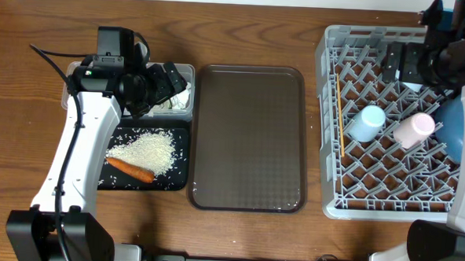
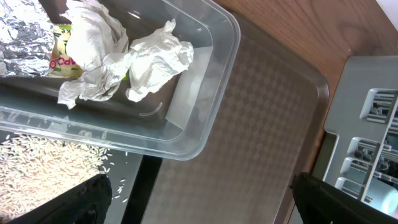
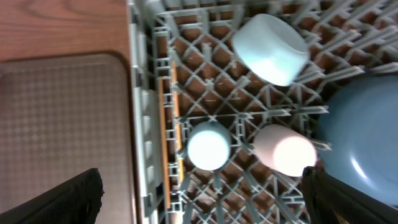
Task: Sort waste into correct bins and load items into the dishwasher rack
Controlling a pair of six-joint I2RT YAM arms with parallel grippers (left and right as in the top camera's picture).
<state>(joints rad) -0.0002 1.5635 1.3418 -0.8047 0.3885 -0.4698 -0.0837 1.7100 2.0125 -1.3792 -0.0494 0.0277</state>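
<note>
With every piece seemingly sorted, the step in hand is judged to be a clean withdrawal. Each arm is best raised straight up before being swung aside, so that no tub rim or rack peg is caught.

The left gripper (image 2: 199, 202) is held wide and empty over the near corner of the clear tub (image 2: 229, 38). The right gripper (image 3: 208, 202) is spread just as wide, with nothing between its fingers, above the dishwasher rack (image 1: 326, 150).

The tub is thin, glossy plastic with rounded corners. It holds the crumpled silver foil wrapper (image 2: 25, 31) and the soft, creased white tissue wads (image 2: 155, 59). On the matte black tray (image 1: 177, 177), loose rice grains (image 1: 145, 150) are heaped beside a smooth, tapered carrot (image 1: 130, 170).

In the grey peg lattice, the light-blue cup (image 1: 366, 122) and pale-pink cup (image 1: 413, 129) appear inverted, side by side. The bowl (image 3: 270, 48) shows its light-blue outside, and the dark-blue plate (image 1: 457, 128) is propped at the right. The thin wooden chopsticks (image 1: 340, 119) are laid along the left wall. A finely dimpled brown serving tray (image 1: 248, 135) is set between bins and rack on the wood-grain desk (image 1: 32, 27).
</note>
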